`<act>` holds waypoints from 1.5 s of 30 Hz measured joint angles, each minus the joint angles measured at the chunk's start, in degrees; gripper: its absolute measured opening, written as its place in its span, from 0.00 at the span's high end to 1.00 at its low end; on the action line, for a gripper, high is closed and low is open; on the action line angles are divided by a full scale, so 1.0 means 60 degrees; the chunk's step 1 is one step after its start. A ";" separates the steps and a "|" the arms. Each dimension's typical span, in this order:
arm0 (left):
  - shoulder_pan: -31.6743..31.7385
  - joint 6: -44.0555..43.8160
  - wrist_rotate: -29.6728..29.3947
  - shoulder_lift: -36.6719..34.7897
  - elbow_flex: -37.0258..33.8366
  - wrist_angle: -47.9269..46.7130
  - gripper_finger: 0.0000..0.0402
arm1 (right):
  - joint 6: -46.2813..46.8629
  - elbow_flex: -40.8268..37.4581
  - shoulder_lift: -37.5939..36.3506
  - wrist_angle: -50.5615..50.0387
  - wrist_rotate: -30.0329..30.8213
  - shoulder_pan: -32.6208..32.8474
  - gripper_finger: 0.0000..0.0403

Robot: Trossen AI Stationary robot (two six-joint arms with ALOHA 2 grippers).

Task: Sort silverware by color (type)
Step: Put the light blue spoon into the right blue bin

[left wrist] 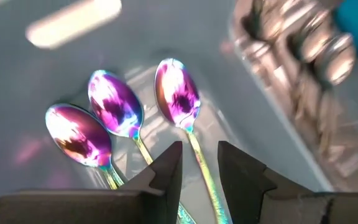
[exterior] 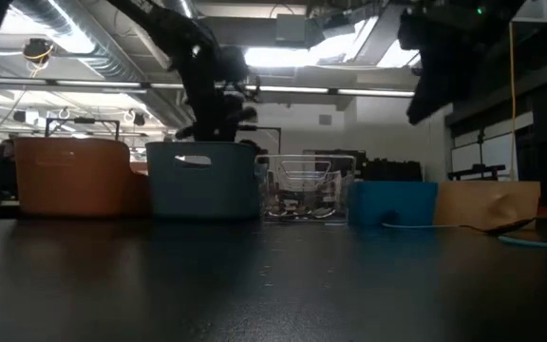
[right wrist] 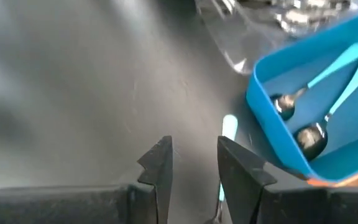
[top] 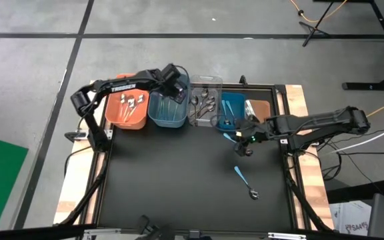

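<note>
Black table (top: 179, 180): it fills the middle and lower part of the high view, with a wooden edge on both sides.
Bins: five stand in one row along the upper edge of the table, from left to right the orange bin (top: 127, 111), the grey-blue bin (top: 167, 112), the clear bin (top: 205, 103), the blue bin (top: 232, 111) and the brown bin (top: 261, 109).
Left arm: it comes from the left of the high view, and the left gripper (left wrist: 197, 168) hangs over the grey-blue bin; its fingers are spread a little and they hold nothing.
Right arm: it comes from the right edge, and the right gripper (right wrist: 192, 163) is over the table just below the blue bin; its fingers are apart with nothing between them.
Purple spoons (left wrist: 126, 118): three iridescent ones lie side by side in the grey-blue bin, under the left gripper.
Silver spoons (top: 133, 102): some lie in the orange bin; more shiny pieces are in the clear bin.
Blue-handled spoons (right wrist: 322, 112): two lie in the blue bin.
Loose spoon (top: 245, 182): it has a blue handle and lies alone on the table, lower right of centre.
Light-blue handle (right wrist: 229, 127): it lies on the table just beside the blue bin, near the right gripper.
</note>
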 joint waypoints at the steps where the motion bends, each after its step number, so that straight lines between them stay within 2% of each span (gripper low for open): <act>1: -0.0004 0.0001 0.0006 -0.0167 0.0000 0.0000 0.76 | 0.0001 -0.0149 0.0000 0.0016 -0.0006 0.0000 0.71; 8: -0.0342 0.0060 0.0403 -0.1767 0.0004 0.0025 0.76 | 0.0000 -0.1291 0.0004 0.0561 -0.0072 0.0000 0.71; 19: -0.1840 0.0504 0.0404 -0.3969 0.0011 0.0052 0.76 | 0.0000 -0.2967 0.0000 0.2256 -0.0895 0.0000 0.71; 36: -0.4434 0.0780 0.0390 -0.4352 0.0011 0.0552 0.76 | -0.0033 -0.4422 -0.0004 0.3016 -0.0592 0.0000 0.71; 45: -0.5413 0.1246 -0.0386 -0.5187 0.0009 0.0162 0.76 | -0.0040 -0.4579 -0.0018 0.3642 -0.0465 0.0000 0.71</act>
